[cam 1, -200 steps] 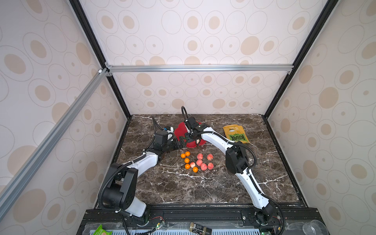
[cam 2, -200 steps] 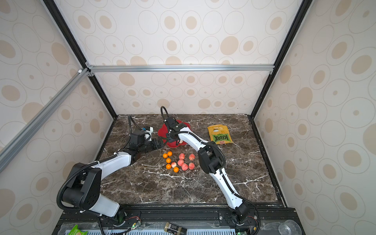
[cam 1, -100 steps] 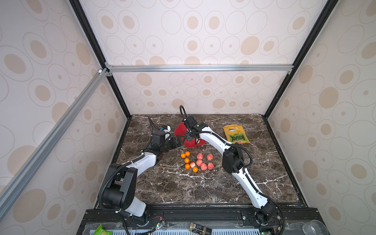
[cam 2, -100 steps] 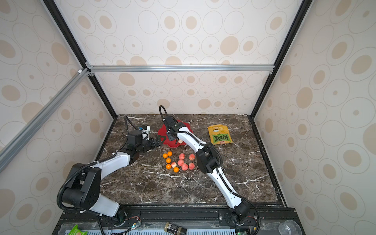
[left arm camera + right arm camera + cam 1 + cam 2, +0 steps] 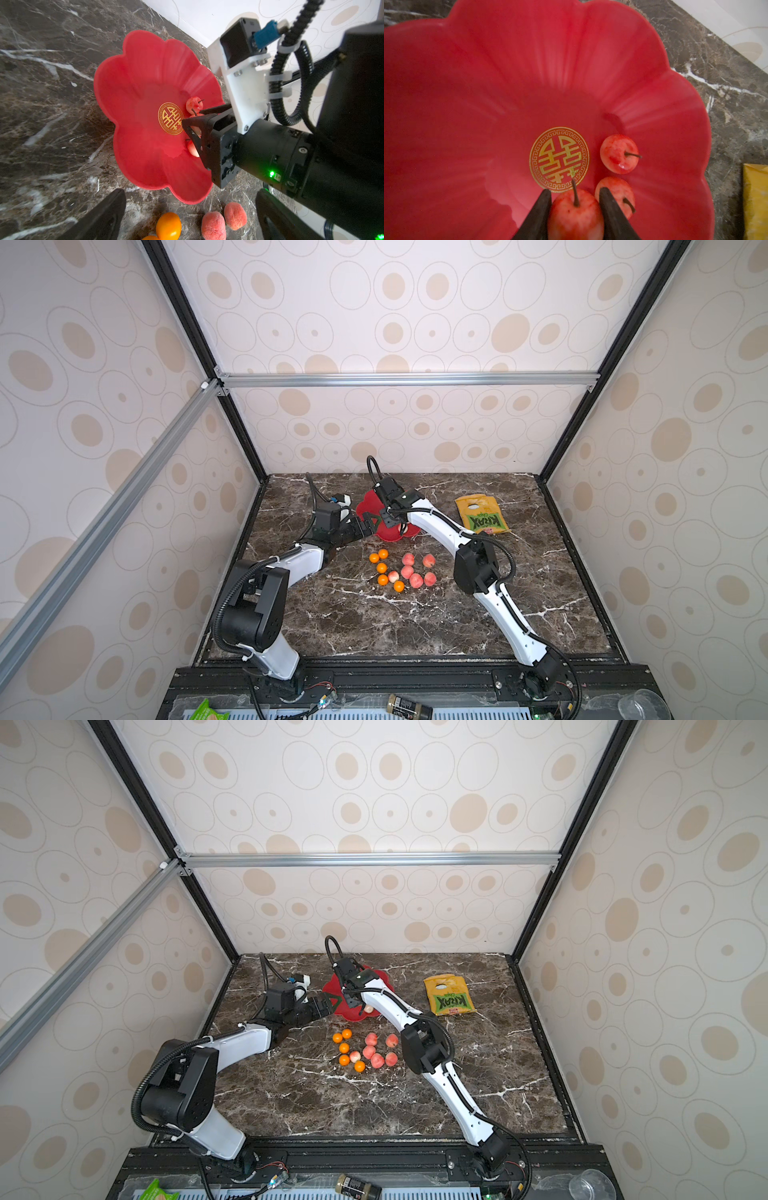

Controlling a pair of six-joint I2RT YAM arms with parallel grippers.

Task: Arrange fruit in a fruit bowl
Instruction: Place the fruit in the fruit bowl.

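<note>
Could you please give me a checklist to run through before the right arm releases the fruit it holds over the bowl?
1. Right gripper shut on the stemmed red fruit: ok.
2. Fruit inside the red flower-shaped bowl, beside its gold mark: ok.
3. Fruit resting on the bowl floor: cannot tell.
4. Gap to the neighbouring fruit behind one finger: cannot tell.
5. Left gripper open, outside the drop spot: ok.
</note>
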